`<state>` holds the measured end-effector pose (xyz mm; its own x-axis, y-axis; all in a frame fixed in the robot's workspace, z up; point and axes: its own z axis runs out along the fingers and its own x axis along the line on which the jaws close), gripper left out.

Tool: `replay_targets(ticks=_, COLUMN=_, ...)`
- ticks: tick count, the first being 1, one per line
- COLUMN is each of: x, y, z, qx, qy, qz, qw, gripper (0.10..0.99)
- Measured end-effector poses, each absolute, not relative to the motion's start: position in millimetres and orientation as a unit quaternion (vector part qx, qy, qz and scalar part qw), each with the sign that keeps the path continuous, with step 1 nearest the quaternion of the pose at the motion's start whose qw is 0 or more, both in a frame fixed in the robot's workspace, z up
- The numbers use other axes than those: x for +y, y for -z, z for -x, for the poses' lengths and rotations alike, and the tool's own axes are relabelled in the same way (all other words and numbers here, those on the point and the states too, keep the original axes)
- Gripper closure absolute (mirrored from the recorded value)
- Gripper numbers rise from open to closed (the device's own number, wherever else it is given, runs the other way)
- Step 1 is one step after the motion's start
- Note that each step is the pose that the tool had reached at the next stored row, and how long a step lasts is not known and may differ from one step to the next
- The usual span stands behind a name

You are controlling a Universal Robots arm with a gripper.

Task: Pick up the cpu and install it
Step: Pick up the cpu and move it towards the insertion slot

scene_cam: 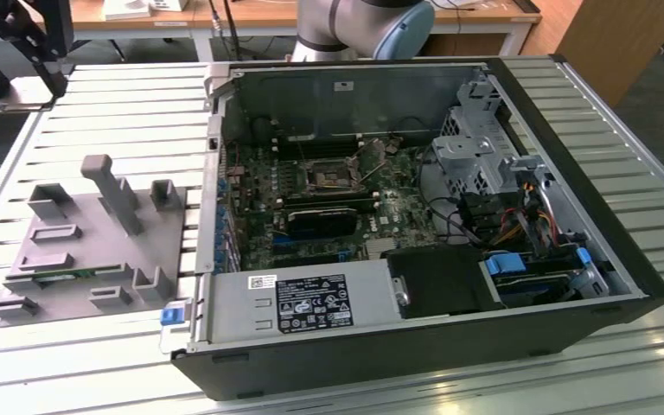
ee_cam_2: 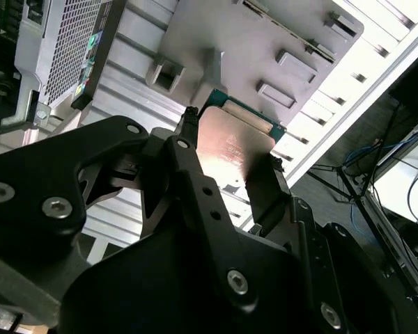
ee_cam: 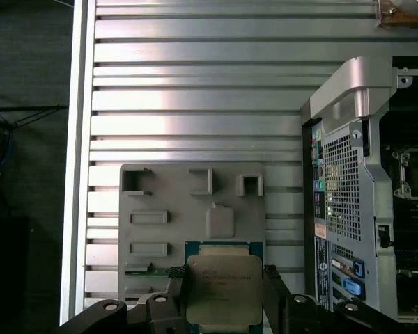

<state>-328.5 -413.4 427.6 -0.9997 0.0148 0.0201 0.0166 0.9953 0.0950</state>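
Silver-grey chip: the cpu (ee_cam: 223, 292) — we see the tool (ee_cam: 223, 278) clamped on its two edges, likely to spare its faces.
Place: over the grey tray (ee_cam: 174, 198) on the slatted bench (ee_cam: 195, 83), hanging clear of it.
Socket (scene_cam: 332, 177): in the open case (scene_cam: 448, 354) — well apart from the chip.

Ribbed silver aluminium-slat table (scene_cam: 113, 104), open black tower computer case (scene_cam: 424, 350) lying on its side on it, flat grey plastic fixture plate with upright posts (scene_cam: 90, 251) just beside case, on exterior view's left
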Motion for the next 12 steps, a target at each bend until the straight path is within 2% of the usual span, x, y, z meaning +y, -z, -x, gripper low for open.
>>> replay_targets(ticks=12, x=-413.4, y=-427.5, z=300.1, qx=-0.999, qy=0.048, qz=0.008, qw=0.011, gripper=0.561)
